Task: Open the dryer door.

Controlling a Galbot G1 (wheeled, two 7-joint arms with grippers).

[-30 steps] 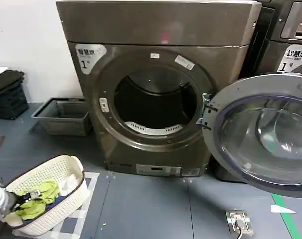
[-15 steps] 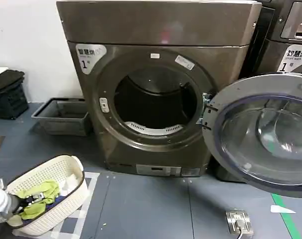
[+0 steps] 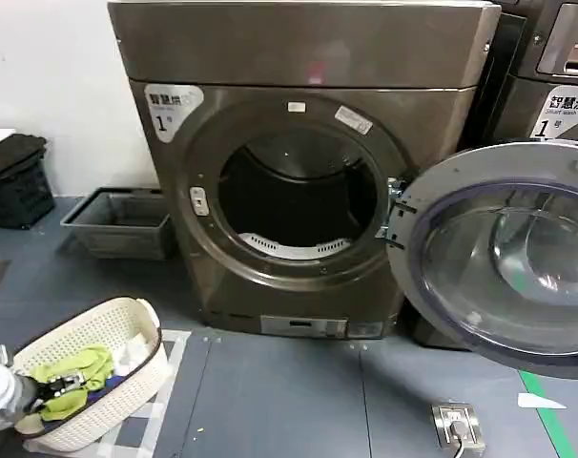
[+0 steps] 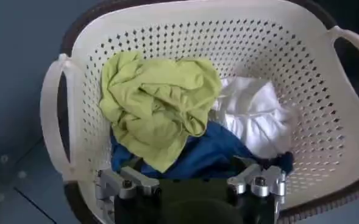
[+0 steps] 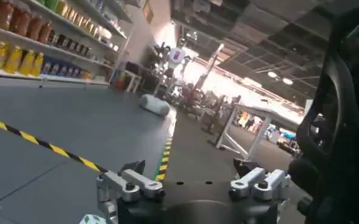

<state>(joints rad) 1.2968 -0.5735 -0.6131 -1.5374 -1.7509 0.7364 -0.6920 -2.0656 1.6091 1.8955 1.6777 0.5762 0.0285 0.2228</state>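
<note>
A: Door (image 3: pixel 504 253) swung wide: the dryer door hangs open on its hinges at the right side of the bronze-grey dryer (image 3: pixel 303 162), its chrome rim and tinted glass facing forward, the dark drum opening (image 3: pixel 297 196) exposed.

B: And the left gripper (image 3: pixel 68 384)?

A: Low at the robot's left, well apart from the door, poised over a cream laundry basket (image 3: pixel 127 320) on the floor. In the left wrist view its fingers (image 4: pixel 127 182) stand spread above a lime-green cloth (image 4: pixel 158 100), a white cloth (image 4: pixel 255 115) and a blue one (image 4: pixel 197 155).

B: The right gripper (image 5: pixel 191 185)?

A: Seen in its own wrist view, fingers apart and holding nothing, pointed out across a floor marked with yellow-and-black tape (image 5: pixel 42 145) and shelving (image 5: pixel 39 36).
</note>
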